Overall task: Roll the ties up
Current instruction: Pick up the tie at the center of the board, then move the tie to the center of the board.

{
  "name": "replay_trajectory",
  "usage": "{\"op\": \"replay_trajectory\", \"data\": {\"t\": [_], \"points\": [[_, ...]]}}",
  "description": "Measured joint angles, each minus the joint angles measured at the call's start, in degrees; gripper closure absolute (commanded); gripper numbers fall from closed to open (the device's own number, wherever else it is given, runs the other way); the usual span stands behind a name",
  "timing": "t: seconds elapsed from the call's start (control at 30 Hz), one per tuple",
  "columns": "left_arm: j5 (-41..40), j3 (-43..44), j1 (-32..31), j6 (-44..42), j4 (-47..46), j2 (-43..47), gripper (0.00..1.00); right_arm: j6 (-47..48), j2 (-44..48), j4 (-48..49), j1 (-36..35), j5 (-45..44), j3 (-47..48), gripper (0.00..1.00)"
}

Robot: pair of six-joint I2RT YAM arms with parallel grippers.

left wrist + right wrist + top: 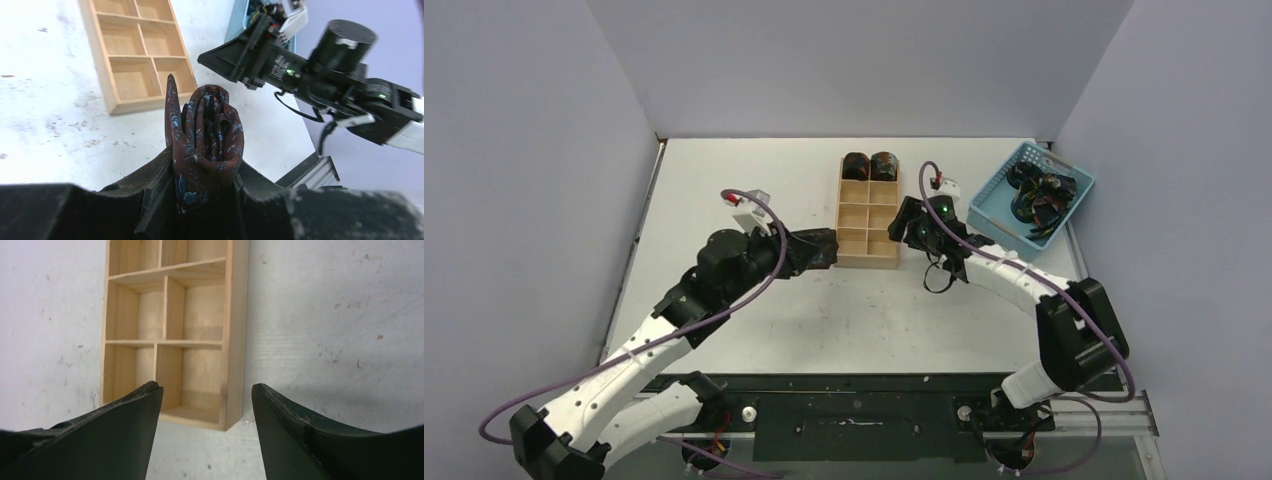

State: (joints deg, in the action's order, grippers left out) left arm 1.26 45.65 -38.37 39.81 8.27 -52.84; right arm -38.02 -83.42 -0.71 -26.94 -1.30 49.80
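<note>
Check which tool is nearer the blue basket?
Right. The right tool hovers between tray and basket; left tool, gripping a rolled tie, is past the tray's other side.

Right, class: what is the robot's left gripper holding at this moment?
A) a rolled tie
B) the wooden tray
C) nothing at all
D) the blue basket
A: in the left wrist view, the left gripper is clamped around a rolled tie, a dark patterned coil standing up between its fingers.
</note>
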Motion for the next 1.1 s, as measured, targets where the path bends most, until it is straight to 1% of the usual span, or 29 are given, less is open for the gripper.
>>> {"op": "replay_trajectory", "data": {"t": [0.07,0.2,0.3,0.4,0.57,0.67,0.73,0.77,0.93,1.1], "points": [[-2.14,0.0,0.26,-0.26,2.32,3.91,1.0,0.02,-4.63,0.66,0.57,-0.28,2.62,0.38],[-4.48,0.0,0.35,-0.81,5.64,8.44,1.0,0.42,-10.69,1.73,0.98,-0.42,4.83,0.44],[-5.33,0.0,0.44,-1.33,7.43,9.81,1.0,1.07,-14.19,1.66,1.03,0.31,5.11,0.55],[-5.53,0.0,0.52,-1.6,8.41,10.14,1.0,1.49,-17.49,1.73,0.87,1.77,5.53,0.64],[-5.42,0.0,0.61,-2.05,9.25,9.84,1.0,2.03,-18.43,1.55,-0.13,2.6,5.2,0.82],[-4.98,0.0,0.61,-2.36,9.16,9.29,1.0,2.86,-17.94,2.64,-0.79,0.92,4.31,0.87],[-4.55,0.07,0.61,-2.56,9.09,8.5,1.0,3.04,-17.22,3.63,-1.03,1.01,2.71,0.93],[-4.26,0.15,0.61,-2.6,9.14,7.87,1.0,2.82,-16.68,4.33,-1.29,1.05,1.81,0.94],[-3.58,0.48,0.61,-2.89,9.09,5.42,1.0,2.86,-12.74,5.6,-3.89,0.94,-3.17,0.95],[-2.84,1.11,0.61,-2.99,9.07,4.04,1.0,3.02,-8.81,4.48,-7.17,0.66,-6.8,0.95]]}}
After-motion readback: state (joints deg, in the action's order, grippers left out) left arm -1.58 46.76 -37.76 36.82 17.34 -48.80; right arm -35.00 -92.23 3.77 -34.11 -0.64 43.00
